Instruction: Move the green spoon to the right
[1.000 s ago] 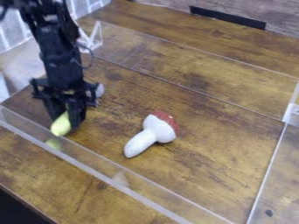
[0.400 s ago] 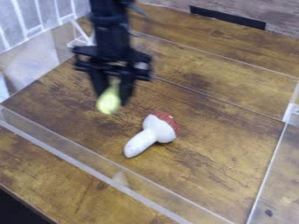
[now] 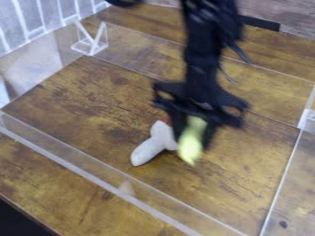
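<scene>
Yellow-green spoon [image 3: 191, 145] hangs blurred from jaws, hiding mushroom's [image 3: 153, 146] cap.

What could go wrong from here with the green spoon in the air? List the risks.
1. The gripper is shut on the green spoon, which hangs low right beside the toy mushroom; lowering here could land on it or knock it aside.
2. The picture is motion-blurred, so how firmly the spoon is pinched cannot be judged; it might slip out.
</scene>
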`<state>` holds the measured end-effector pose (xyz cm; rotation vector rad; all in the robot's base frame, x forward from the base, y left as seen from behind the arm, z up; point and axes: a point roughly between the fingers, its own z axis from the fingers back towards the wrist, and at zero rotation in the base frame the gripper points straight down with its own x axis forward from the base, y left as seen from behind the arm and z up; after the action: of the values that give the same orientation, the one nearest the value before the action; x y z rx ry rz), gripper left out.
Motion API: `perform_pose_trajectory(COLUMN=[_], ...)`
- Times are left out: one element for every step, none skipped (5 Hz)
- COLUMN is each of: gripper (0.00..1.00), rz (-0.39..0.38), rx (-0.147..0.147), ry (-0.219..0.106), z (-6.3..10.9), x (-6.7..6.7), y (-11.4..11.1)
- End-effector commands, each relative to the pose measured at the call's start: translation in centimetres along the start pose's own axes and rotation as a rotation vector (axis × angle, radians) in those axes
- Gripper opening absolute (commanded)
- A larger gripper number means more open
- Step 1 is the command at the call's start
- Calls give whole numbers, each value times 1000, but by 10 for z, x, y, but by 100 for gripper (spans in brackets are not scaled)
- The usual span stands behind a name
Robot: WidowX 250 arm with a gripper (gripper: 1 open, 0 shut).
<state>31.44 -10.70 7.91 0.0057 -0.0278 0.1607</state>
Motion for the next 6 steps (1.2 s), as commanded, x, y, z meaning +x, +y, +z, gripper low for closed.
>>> perform_pose_trajectory(gripper=[0,0,0,0,0,0], rz=[-59,-84,-60,-16,-74,-139], rx=[-18,1,29,53,64,63], ry=[-49,-42,-42,-42,-40,-43], z=[6,-9,-22,-26,-32,-34], x=[0,-5,11,29,31,29], y=[-35,-49,-35,-19,-21,-28])
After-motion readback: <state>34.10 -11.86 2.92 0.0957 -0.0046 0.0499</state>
